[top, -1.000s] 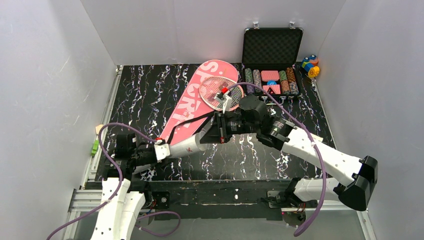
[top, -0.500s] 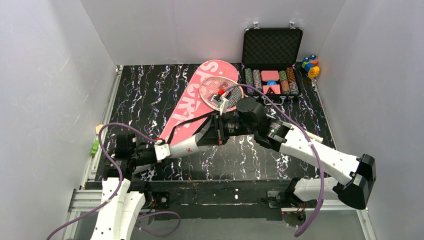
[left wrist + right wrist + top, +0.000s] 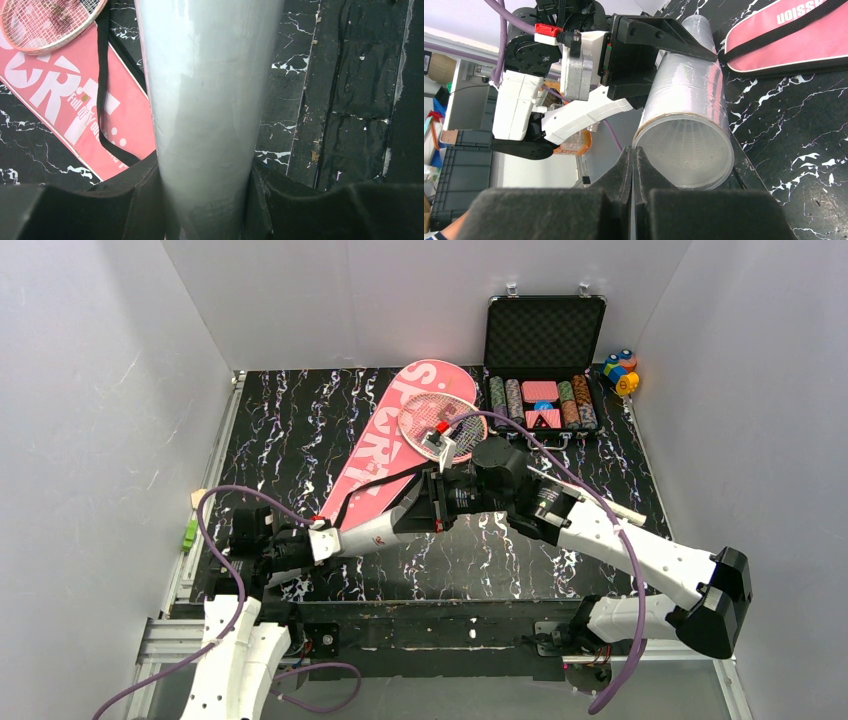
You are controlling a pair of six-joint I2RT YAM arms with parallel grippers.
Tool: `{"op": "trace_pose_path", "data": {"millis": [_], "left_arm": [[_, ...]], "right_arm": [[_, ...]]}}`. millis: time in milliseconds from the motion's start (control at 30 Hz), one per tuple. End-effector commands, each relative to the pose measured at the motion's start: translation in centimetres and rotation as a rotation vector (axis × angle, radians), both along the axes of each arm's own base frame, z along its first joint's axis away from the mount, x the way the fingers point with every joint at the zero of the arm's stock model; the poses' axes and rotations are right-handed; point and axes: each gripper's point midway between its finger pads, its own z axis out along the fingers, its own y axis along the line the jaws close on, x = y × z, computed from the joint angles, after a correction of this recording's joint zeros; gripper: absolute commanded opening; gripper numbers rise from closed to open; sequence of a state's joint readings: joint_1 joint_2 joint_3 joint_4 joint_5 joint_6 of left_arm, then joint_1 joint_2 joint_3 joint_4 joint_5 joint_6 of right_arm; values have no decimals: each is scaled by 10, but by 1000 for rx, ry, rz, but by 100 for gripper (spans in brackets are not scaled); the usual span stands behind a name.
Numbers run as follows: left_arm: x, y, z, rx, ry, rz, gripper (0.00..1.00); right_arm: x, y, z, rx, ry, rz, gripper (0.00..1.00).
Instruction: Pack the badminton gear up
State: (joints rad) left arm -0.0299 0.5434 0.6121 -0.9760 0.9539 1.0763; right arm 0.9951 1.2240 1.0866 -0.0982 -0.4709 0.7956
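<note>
My left gripper point(image 3: 325, 538) is shut on the white tube point(image 3: 375, 528), holding it level above the table; in the left wrist view the tube point(image 3: 210, 100) fills the gap between both fingers point(image 3: 135, 190). The tube's open end point(image 3: 686, 150) faces my right gripper point(image 3: 633, 152) and shows shuttlecock feathers inside. My right gripper point(image 3: 432, 502) is shut, its tips at the rim's left edge. The pink SPORT bag point(image 3: 390, 440) lies behind, with its black strap point(image 3: 102, 100) and one red-framed racket head point(image 3: 440, 415) on it. The second racket is hidden.
An open black case of poker chips point(image 3: 545, 350) stands at the back right, with small coloured toy blocks point(image 3: 620, 370) beside it. A thin white bar point(image 3: 612, 508) lies behind the right arm. White walls close in three sides.
My right gripper has barely moved, still at the tube's open end. The left gripper and tube have stayed put.
</note>
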Motion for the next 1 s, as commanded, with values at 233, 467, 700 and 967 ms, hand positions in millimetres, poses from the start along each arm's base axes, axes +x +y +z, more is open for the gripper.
{"op": "trace_pose_path", "data": {"millis": [233, 467, 700, 967], "left_arm": [[-7, -10, 7, -60, 18, -47, 3], [-8, -10, 6, -59, 19, -48, 3], [-8, -10, 8, -60, 16, -50, 3], [-9, -10, 9, -64, 21, -50, 3]], "right_arm": [[-5, -1, 12, 86, -5, 0, 41], [-2, -8, 13, 118, 5, -25, 50], [6, -22, 4, 114, 16, -93, 42], [15, -30, 6, 124, 14, -138, 37]]}}
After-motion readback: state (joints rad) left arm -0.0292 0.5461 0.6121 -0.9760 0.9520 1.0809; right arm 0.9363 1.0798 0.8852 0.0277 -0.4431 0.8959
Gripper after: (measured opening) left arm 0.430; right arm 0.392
